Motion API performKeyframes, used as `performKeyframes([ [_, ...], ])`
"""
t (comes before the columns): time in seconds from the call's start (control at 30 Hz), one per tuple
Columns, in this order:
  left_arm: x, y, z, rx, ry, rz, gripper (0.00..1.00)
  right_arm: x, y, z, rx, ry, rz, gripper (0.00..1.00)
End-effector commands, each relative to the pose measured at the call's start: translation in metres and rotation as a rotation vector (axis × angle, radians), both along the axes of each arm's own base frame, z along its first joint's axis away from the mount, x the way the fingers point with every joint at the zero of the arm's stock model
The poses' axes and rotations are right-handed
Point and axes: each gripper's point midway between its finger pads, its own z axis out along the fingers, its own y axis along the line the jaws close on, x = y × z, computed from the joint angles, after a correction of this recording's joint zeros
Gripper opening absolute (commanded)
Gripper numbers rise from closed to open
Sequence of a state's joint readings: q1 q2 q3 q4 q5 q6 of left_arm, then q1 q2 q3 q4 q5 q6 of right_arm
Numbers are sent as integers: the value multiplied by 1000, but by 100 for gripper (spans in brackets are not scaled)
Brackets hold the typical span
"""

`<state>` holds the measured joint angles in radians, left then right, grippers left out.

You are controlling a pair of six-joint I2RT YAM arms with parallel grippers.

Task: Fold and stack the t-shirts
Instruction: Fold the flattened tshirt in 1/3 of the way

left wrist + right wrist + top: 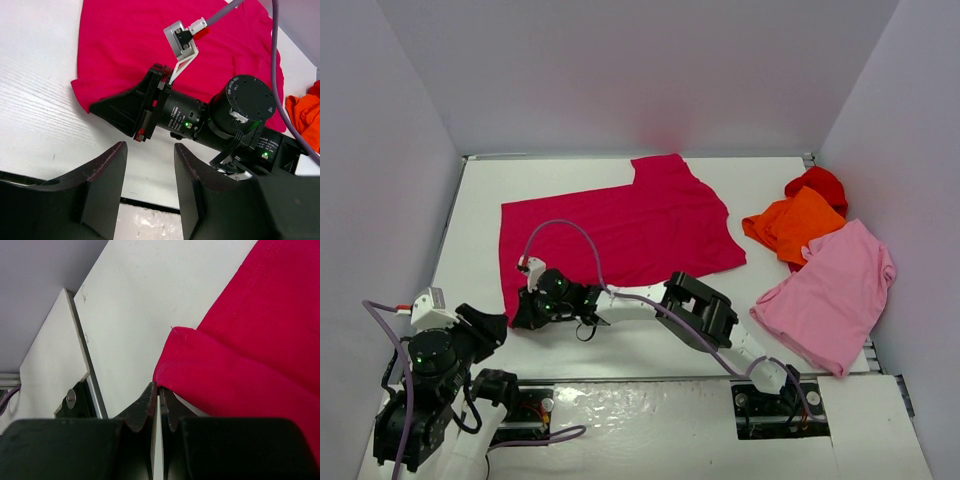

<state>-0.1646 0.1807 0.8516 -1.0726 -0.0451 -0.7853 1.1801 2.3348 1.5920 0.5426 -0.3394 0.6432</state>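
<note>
A large crimson t-shirt [620, 225] lies spread flat across the middle of the white table [475, 210]. My right arm reaches over to the left, and the right gripper [522, 312] is shut on the shirt's near-left corner [172, 365]; the cloth edge is pinched at the fingertips [159, 389]. My left gripper [492, 330] hovers just left of it, open and empty [150, 167], above bare table by the near edge. In the left wrist view the right gripper [117, 107] sits at the crimson t-shirt [145, 45]. At the right lie the orange [800, 225], bright red [820, 183] and light pink [832, 295] t-shirts, loosely heaped.
Pale walls close in the table on the left, back and right. The table's near edge [135, 204] runs as a dark seam just under my left fingers [107, 180]. A purple cable [570, 235] arches over the crimson shirt's left part. The right arm's elbow [700, 305] hangs over the front middle.
</note>
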Motion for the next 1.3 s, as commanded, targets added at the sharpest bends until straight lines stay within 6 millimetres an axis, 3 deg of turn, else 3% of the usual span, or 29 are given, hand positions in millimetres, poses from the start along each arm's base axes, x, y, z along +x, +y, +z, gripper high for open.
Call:
performKeyframes([
  [0.0,5,-2,9,0,-32,-12,39,1,19,84,183,-69,26,0],
  [0.33,2,-1,8,2,-28,-12,39,76,28,132,259,-163,-28,0],
  [0.6,5,-4,6,-3,-20,-24,39,121,33,132,346,-72,-1,0],
  [0.7,5,-4,6,-2,-18,-27,39,139,34,117,346,-45,-2,0],
  [0.77,5,-4,6,-2,-19,-26,39,146,35,122,361,-45,-2,0],
  [1.27,8,-5,5,-3,-12,-29,39,183,27,102,388,-17,-56,0],
])
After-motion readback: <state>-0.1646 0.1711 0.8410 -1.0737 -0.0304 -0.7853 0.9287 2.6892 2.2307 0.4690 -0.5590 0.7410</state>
